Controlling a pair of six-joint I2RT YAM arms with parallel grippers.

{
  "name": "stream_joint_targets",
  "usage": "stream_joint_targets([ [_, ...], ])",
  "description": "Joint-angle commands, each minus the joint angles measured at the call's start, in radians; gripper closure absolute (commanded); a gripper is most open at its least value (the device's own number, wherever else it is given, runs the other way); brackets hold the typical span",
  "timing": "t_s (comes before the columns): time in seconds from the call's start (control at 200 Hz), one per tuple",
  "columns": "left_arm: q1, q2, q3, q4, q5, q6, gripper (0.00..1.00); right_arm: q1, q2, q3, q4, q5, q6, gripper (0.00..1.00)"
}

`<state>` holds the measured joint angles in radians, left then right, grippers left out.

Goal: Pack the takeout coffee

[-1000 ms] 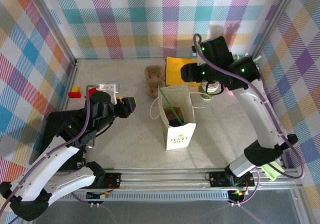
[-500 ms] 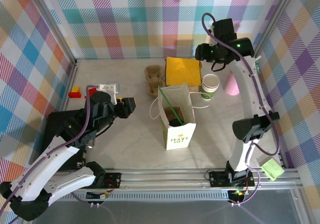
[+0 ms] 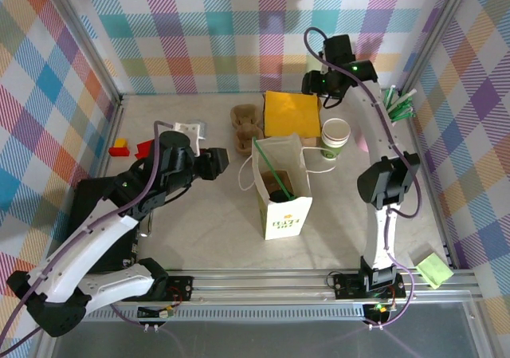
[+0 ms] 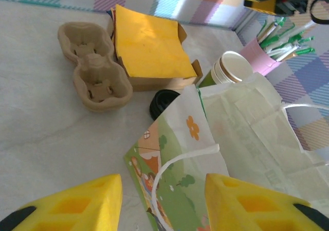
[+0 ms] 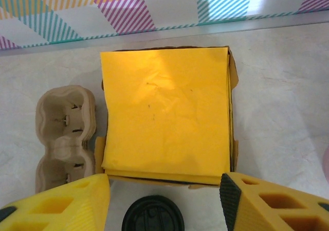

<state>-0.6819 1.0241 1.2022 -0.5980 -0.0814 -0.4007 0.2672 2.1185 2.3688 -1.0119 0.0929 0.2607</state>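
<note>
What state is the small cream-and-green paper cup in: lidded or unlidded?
Unlidded. The paper cup has an open mouth; the round black plastic lid lies on the table, apart from it.

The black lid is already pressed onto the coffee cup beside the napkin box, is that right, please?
Not quite: the black lid lies on the table, off the coffee cup, beside the napkin box; the left wrist view shows it.

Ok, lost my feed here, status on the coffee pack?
Left gripper open, empty, by the bag. Right gripper open, empty, above lid. Coffee cup standing beside bag, lid off, not packed.
</note>
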Motion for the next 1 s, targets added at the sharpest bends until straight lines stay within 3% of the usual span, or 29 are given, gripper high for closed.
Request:
stream_joint_targets([
  [0.0, 0.001, 0.011, 0.027, 0.016, 0.044, -0.004, 0.55, -0.009, 0.063, 0.058, 0.037, -0.015, 0.014, 0.40],
  [0.265, -0.005, 0.012, 0.010, 0.020, 0.031, -0.015, 0.56, 0.002, 0.163, 0.067, 0.082, -0.020, 0.033, 0.43],
  [0.995, -0.008, -0.016, -0.034, 0.015, 0.011, -0.019, 0.56, 0.102, 0.395, 0.139, 0.148, 0.155, 0.005, 0.42],
])
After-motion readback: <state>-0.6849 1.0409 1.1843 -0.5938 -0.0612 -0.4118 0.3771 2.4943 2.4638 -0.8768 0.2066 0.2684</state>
